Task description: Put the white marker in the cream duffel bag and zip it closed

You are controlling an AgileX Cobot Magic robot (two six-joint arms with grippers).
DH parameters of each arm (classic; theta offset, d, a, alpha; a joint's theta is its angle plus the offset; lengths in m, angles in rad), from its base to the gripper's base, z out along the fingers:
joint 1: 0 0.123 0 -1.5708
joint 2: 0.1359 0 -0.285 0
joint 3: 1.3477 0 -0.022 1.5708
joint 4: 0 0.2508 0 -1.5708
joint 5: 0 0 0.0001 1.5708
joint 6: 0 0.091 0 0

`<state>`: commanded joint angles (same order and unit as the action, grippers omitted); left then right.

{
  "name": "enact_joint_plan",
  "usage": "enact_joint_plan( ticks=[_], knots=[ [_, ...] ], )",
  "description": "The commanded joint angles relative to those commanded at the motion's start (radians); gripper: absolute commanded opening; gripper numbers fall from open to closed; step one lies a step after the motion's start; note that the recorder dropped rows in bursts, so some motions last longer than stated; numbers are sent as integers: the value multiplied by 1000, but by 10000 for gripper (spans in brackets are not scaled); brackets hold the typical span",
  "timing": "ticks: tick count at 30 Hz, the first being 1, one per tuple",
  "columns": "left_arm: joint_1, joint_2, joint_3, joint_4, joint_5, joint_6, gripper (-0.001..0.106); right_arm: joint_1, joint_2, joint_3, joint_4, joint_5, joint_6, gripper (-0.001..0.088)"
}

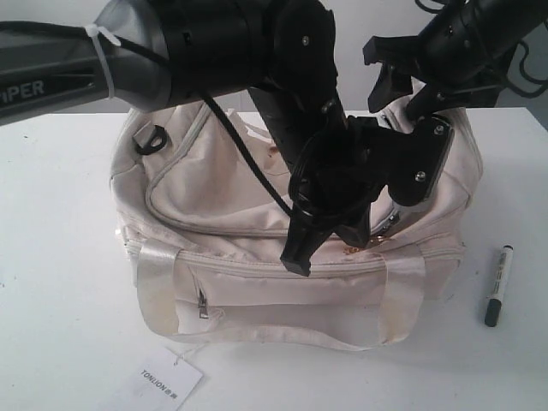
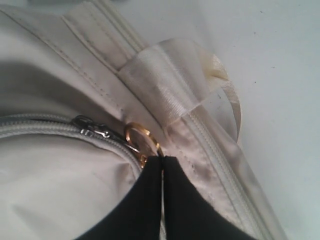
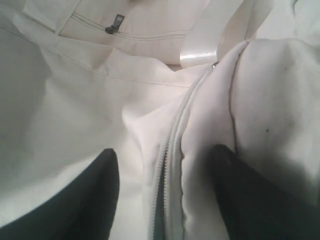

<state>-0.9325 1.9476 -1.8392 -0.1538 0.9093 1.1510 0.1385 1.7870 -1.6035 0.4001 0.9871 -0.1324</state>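
Observation:
The cream duffel bag [image 1: 223,188] sits mid-table, front pocket toward the camera. The white marker [image 1: 498,285] lies on the table to the bag's right, dark cap nearest the camera, outside the bag. My left gripper [image 1: 353,240] [image 2: 162,159] is shut, its tips pinching the gold ring pull [image 2: 141,137] next to the zipper slider [image 2: 92,129]. My right gripper [image 1: 398,94] [image 3: 165,152] is open at the bag's far right end, one finger on each side of the zipper [image 3: 170,135], which shows a narrow dark gap there.
A white paper tag [image 1: 163,381] lies in front of the bag. Satin handle straps [image 2: 170,75] drape over the bag's front. The white table [image 1: 51,257] extends to both sides. The left arm's bulky body [image 1: 197,43] hangs over the bag.

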Motion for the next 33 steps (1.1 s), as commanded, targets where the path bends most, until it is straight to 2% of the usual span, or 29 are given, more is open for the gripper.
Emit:
enact_joint_plan(
  ticks=[15, 18, 25, 28, 33],
  knots=[
    [0, 0, 0, 0, 0, 0, 0, 0, 54, 0, -10, 25, 0, 518],
    [0, 0, 0, 0, 0, -10, 0, 0, 64, 0, -11, 33, -2, 446],
    [0, 0, 0, 0, 0, -10, 0, 0, 69, 0, -13, 40, -27, 110],
    [0, 0, 0, 0, 0, -10, 0, 0, 69, 0, -13, 40, -49, 6],
    [0, 0, 0, 0, 0, -10, 0, 0, 69, 0, -13, 40, -49, 0]
  ],
)
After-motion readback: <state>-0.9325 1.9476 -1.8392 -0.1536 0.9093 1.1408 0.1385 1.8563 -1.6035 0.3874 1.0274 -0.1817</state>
